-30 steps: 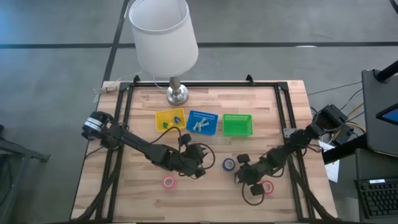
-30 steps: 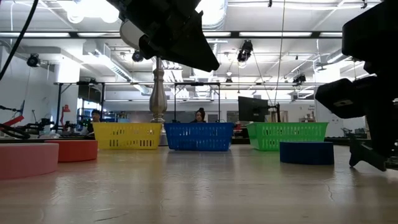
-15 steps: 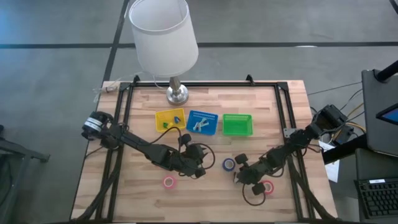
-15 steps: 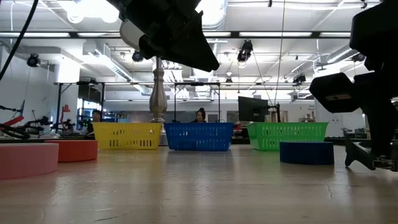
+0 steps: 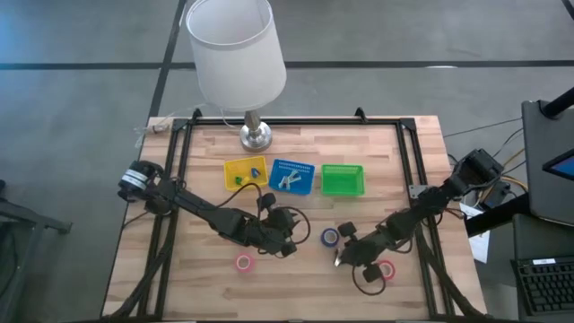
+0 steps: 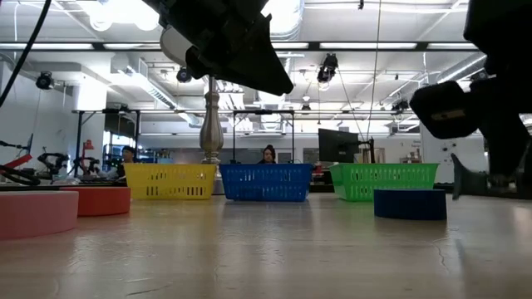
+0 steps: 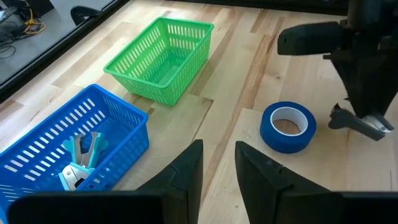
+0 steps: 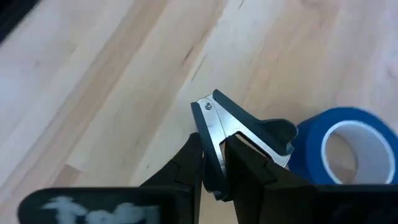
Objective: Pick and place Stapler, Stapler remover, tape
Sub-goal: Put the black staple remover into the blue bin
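Note:
My right gripper [image 5: 343, 257] is shut on a dark staple remover [image 8: 249, 134] with metal jaws, just to the near side of the blue tape roll [image 5: 330, 237], which lies flat on the table. Two red tape rolls [image 5: 243, 263] [image 5: 387, 270] lie flat near the front edge. My left gripper [image 5: 285, 235] hovers to the left of the blue tape [image 7: 287, 126], open, with nothing between its fingers. No stapler shows on the bare table. My right gripper pinches the staple remover between its two fingers, on the metal plate and dark body at one end [image 8: 216, 163]. The other end, with the rivet [image 8: 207, 107], sticks out past the fingertips. The fingers slant down from the table's right. The remover is clear of the table.
A yellow basket [image 5: 245, 172], a blue basket [image 5: 291, 177] with staple removers inside and a green basket [image 5: 342, 179] stand in a row mid-table. A lamp [image 5: 254, 135] stands behind them. Bare wood lies left and right of the rolls.
My right gripper has shut on the staple remover, rolled its wrist and risen a little. The remover lay on the table and now hangs clear of it. My left arm has kept still.

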Robot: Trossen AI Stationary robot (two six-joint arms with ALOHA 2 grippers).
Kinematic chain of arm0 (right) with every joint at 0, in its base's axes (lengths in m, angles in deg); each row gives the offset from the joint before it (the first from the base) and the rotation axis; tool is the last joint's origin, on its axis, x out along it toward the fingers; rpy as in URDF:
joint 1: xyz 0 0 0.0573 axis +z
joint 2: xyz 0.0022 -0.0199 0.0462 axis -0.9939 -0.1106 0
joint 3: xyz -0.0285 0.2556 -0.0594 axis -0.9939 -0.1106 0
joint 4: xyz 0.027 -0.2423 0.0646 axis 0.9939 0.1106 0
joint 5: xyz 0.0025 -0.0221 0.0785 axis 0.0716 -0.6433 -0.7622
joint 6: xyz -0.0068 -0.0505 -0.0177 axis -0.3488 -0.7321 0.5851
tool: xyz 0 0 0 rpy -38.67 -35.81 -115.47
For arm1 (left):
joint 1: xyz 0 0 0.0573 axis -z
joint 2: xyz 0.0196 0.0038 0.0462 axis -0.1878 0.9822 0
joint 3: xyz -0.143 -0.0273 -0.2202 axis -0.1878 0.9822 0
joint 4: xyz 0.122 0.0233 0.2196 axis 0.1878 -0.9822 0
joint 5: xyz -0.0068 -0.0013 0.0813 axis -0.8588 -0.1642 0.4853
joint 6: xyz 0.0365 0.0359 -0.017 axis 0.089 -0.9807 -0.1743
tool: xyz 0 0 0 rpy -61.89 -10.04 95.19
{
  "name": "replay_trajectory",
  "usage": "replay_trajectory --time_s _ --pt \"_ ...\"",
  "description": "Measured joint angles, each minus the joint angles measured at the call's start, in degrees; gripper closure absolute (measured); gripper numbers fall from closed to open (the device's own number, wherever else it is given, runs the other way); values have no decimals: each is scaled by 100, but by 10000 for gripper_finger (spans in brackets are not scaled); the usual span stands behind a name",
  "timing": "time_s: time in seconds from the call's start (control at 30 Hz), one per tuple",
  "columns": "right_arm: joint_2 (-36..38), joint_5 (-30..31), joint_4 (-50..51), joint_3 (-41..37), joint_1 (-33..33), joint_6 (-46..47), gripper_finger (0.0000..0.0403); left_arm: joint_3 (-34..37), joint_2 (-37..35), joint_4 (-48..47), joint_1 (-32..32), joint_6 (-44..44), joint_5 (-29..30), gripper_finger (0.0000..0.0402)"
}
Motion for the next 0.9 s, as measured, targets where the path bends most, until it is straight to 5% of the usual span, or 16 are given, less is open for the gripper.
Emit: replay_trajectory --time_s 0.2,0.53,0.7,0.9 --pt "430 670 -3 6 -2 -506 349 0 0 21 33 192 -3 305" --pt "863 3189 -130 17 -422 -2755 349 38 0 24 182 890 -9 305" --pt "837 3302 -405 17 -1254 -2786 349 83 0 24 248 1222 -7 305" --pt "568 3290 -1281 22 -2296 -1786 349 83 0 26 262 1397 -6 305"
